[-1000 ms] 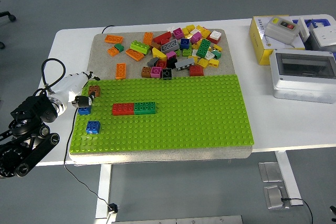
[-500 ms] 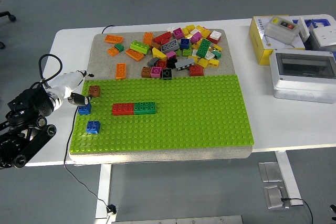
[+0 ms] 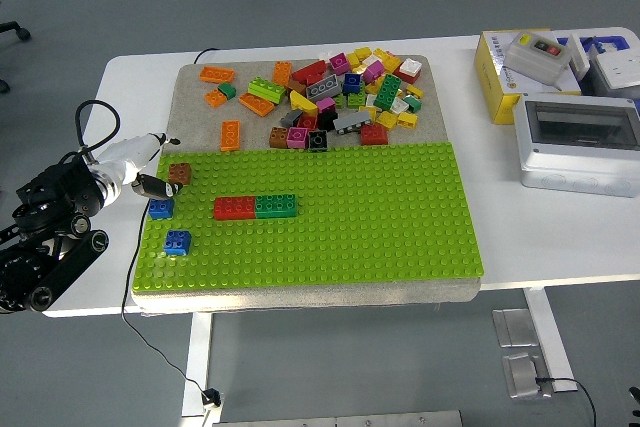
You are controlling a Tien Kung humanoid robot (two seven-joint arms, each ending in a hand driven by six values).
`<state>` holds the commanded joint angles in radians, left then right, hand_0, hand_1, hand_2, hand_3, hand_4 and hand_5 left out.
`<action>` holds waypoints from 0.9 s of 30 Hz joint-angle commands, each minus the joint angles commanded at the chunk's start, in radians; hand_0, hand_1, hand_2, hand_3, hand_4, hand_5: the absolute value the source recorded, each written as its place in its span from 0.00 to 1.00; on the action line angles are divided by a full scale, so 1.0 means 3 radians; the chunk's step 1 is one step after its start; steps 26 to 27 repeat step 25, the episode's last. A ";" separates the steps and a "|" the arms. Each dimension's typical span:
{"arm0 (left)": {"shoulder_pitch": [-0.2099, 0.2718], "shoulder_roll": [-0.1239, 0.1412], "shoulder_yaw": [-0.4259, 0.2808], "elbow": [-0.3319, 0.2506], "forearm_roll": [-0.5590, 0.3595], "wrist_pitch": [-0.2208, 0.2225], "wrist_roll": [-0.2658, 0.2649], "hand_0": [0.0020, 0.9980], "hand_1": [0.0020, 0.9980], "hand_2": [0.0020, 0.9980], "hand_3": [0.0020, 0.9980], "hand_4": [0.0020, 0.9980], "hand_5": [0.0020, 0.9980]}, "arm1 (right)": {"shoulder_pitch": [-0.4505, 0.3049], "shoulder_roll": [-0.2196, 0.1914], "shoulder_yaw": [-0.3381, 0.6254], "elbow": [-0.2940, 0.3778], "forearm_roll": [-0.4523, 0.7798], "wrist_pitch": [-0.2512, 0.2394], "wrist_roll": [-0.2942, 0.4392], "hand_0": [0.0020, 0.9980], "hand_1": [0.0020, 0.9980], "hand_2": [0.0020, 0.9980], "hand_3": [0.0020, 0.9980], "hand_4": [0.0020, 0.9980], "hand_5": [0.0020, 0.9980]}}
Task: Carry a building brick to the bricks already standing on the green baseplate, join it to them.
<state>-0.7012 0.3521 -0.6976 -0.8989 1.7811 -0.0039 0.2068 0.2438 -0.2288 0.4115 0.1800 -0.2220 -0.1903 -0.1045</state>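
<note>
We're at the placing end of one brick, by our reading; the left hand [image 3: 135,169] sits off the baseplate's left edge, w/ a brown brick [image 3: 180,173] just beside its fingers [image 3: 155,186] on the green baseplate [image 3: 380,217], near the far-left corner; whether the dark fingertip touches the brick or sits just clear of it we can't tell at this res, and whether the fingers are spread or curled we can't tell either.

The brown brick stands alone, not joined to anything; a blue brick [image 3: 161,209] sits just nearer the front edge from it, a second blue brick [image 3: 177,242] nearer the front still, both along the left edge; the red brick [image 3: 234,207] and green brick [image 3: 276,205] stand end to end as one row, a bit in from the left edge, approx. mid-depth.

Next move, as we judge it: either press the brown brick home, or lift it and carry it right to the red/green row; studs need lining up before pushing down.

Loose pile of bricks [image 3: 340,92] lies on the grey mat [image 3: 195,87] beyond the baseplate's far edge; right arm not seen.
</note>
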 joint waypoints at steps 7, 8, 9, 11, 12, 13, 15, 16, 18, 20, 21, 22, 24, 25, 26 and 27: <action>-0.0029 -0.0017 0.0008 0.0103 -0.0031 -0.0061 -0.0019 1.00 1.00 1.00 0.90 0.71 0.22 | 0.0004 -0.0003 0.0013 0.0000 -0.0007 -0.0003 0.0004 0.67 0.64 0.66 0.71 0.59 0.76; -0.0029 -0.0019 0.0010 0.0114 -0.0036 -0.0063 -0.0025 1.00 1.00 1.00 0.90 0.71 0.22 | 0.0003 -0.0003 0.0017 0.0000 -0.0009 -0.0003 0.0004 0.67 0.64 0.66 0.71 0.59 0.76; -0.0029 -0.0020 0.0012 0.0122 -0.0042 -0.0064 -0.0031 1.00 1.00 1.00 0.90 0.71 0.22 | 0.0003 -0.0003 0.0019 0.0000 -0.0011 -0.0004 0.0004 0.67 0.64 0.66 0.71 0.59 0.76; -0.0027 -0.0022 0.0016 0.0136 -0.0052 -0.0058 -0.0047 1.00 1.00 1.00 0.90 0.71 0.22 | 0.0003 -0.0003 0.0026 0.0000 -0.0017 -0.0004 0.0004 0.67 0.64 0.66 0.71 0.59 0.76; -0.0026 -0.0024 0.0019 0.0142 -0.0058 -0.0051 -0.0057 1.00 1.00 1.00 0.89 0.71 0.21 | 0.0003 -0.0003 0.0027 0.0000 -0.0018 -0.0004 0.0005 0.67 0.64 0.66 0.71 0.59 0.76; -0.0026 -0.0025 0.0020 0.0144 -0.0061 -0.0047 -0.0061 1.00 1.00 1.00 0.89 0.71 0.21 | 0.0003 -0.0003 0.0027 0.0000 -0.0018 -0.0005 0.0005 0.67 0.64 0.66 0.71 0.59 0.76; -0.0025 -0.0031 0.0026 0.0153 -0.0072 -0.0031 -0.0080 1.00 1.00 1.00 0.89 0.71 0.21 | 0.0004 -0.0002 0.0029 0.0000 -0.0021 -0.0005 0.0006 0.67 0.64 0.66 0.71 0.59 0.76; -0.0026 -0.0033 0.0030 0.0157 -0.0078 -0.0023 -0.0088 1.00 1.00 1.00 0.89 0.71 0.21 | 0.0004 -0.0002 0.0029 0.0000 -0.0021 -0.0006 0.0007 0.67 0.64 0.66 0.71 0.59 0.76; -0.0028 -0.0038 0.0039 0.0165 -0.0088 -0.0011 -0.0103 1.00 1.00 1.00 0.87 0.71 0.21 | 0.0005 -0.0002 0.0033 0.0000 -0.0024 -0.0006 0.0007 0.67 0.64 0.66 0.71 0.59 0.76; -0.0030 -0.0043 0.0049 0.0176 -0.0098 -0.0002 -0.0115 1.00 1.00 1.00 0.87 0.71 0.21 | 0.0004 -0.0003 0.0035 0.0000 -0.0026 -0.0006 0.0007 0.67 0.64 0.66 0.71 0.59 0.76; -0.0031 -0.0045 0.0054 0.0180 -0.0104 0.0001 -0.0121 1.00 1.00 1.00 0.87 0.71 0.21 | 0.0004 -0.0003 0.0035 0.0000 -0.0026 -0.0006 0.0007 0.67 0.64 0.66 0.71 0.59 0.76; -0.0032 -0.0047 0.0059 0.0184 -0.0108 0.0004 -0.0125 1.00 1.00 1.00 0.87 0.71 0.21 | 0.0004 -0.0003 0.0034 0.0000 -0.0024 -0.0006 0.0007 0.67 0.64 0.66 0.71 0.59 0.76; -0.0034 -0.0051 0.0066 0.0191 -0.0114 0.0009 -0.0132 1.00 1.00 1.00 0.87 0.71 0.21 | 0.0005 -0.0003 0.0040 0.0000 -0.0029 -0.0006 0.0005 0.67 0.64 0.66 0.71 0.59 0.76; -0.0034 -0.0054 0.0066 0.0194 -0.0114 0.0011 -0.0134 1.00 1.00 1.00 0.87 0.71 0.21 | 0.0005 -0.0003 0.0038 0.0000 -0.0027 -0.0006 0.0006 0.67 0.64 0.66 0.71 0.59 0.76; -0.0034 -0.0054 0.0066 0.0194 -0.0114 0.0011 -0.0134 1.00 1.00 1.00 0.87 0.71 0.21 | 0.0005 -0.0003 0.0038 0.0000 -0.0027 -0.0006 0.0006 0.67 0.64 0.66 0.71 0.59 0.76; -0.0034 -0.0054 0.0066 0.0194 -0.0114 0.0011 -0.0134 1.00 1.00 1.00 0.87 0.71 0.21 | 0.0005 -0.0003 0.0038 0.0000 -0.0027 -0.0006 0.0006 0.67 0.64 0.66 0.71 0.59 0.76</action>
